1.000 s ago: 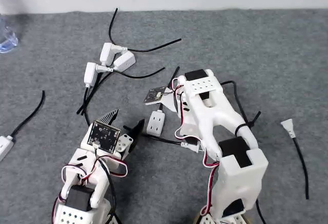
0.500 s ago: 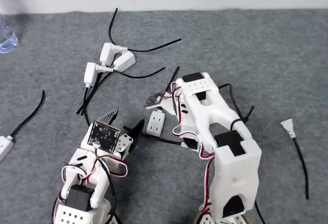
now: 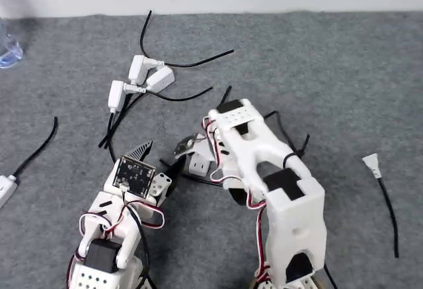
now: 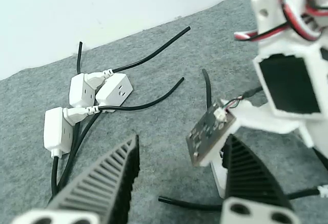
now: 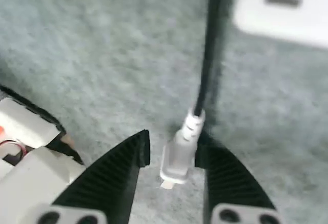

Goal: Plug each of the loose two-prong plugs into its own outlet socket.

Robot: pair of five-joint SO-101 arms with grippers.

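Note:
A small white two-prong plug (image 5: 177, 157) on a black cord sits between my right gripper's (image 5: 171, 142) fingers, which are part open around it just above the grey carpet. A white outlet socket (image 5: 279, 6) lies close beyond it; in the high view this socket (image 3: 198, 165) peeks out beneath the right arm (image 3: 244, 140). My left gripper (image 3: 158, 155) stands open and holds nothing, right beside the right arm's wrist, its fingers (image 4: 110, 183) spread wide. Another loose plug (image 3: 371, 163) with its cord lies far to the right.
Two plugs sit in their sockets (image 3: 142, 69) (image 3: 117, 94) at the back left, with cords trailing around them. A further socket (image 3: 5, 188) lies at the left edge. A loose black cord end (image 4: 161, 200) lies between the arms. A white wall bounds the carpet at the back.
The right arm has swung left and lowered toward the left gripper, now covering most of the outlet socket. The left arm has stayed still.

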